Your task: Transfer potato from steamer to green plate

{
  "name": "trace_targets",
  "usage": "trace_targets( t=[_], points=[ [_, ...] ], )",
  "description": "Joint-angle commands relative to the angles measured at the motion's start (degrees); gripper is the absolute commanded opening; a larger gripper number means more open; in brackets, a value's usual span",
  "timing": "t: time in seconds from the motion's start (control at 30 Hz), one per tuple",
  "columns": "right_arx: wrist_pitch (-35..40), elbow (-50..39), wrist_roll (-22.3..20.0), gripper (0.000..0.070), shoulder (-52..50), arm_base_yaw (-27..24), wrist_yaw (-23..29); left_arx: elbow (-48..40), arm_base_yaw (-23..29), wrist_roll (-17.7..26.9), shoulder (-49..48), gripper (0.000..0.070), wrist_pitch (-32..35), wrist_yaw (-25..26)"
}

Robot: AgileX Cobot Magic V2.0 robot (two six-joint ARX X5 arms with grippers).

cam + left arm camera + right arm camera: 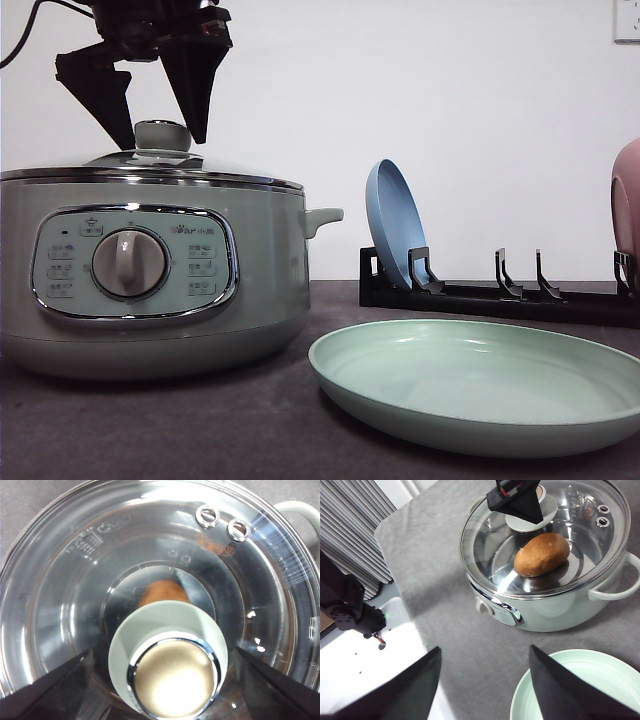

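left gripper (pixel 160 135) spread, straddling lid knob (pixel 162 135) | right gripper (pixel 485 680) spread, empty — above table beside green plate (pixel 580 690) | potato (pixel 541 554) inside steamer (pixel 150 270), under glass lid (pixel 545 535) | risk: off-centre pinch — knob slips, lid drops

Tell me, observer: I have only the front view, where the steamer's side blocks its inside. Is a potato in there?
Observer: Yes. In the right wrist view an orange-brown potato lies inside the steamer, under the glass lid.
Operator: Are the left fingers touching the knob?
Observer: No. In the left wrist view the left gripper is open, its fingers on either side of the knob, with gaps visible.
Operator: Where is the right gripper?
Observer: The right gripper is open and empty, above the table in front of the steamer, beside the green plate.
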Motion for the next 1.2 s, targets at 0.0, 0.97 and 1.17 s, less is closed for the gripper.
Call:
trace_targets(
  t=[0.0, 0.97, 1.17],
  points=[
    [0.2, 0.9, -0.7, 0.0346, 0.5, 0.4, 0.7, 1.6, -0.4, 0.3, 1.0, 0.0553, 0.3, -0.3],
    [0.2, 0.9, -1.3, 0.0346, 0.5, 0.3, 2.2, 1.6, -0.5, -0.2, 1.0, 0.0187, -1.7, -0.3],
    [0.2, 0.9, -1.3, 0.0346, 0.5, 0.3, 2.2, 1.6, -0.5, -0.1, 1.0, 0.0, -1.7, -0.3]
  ],
)
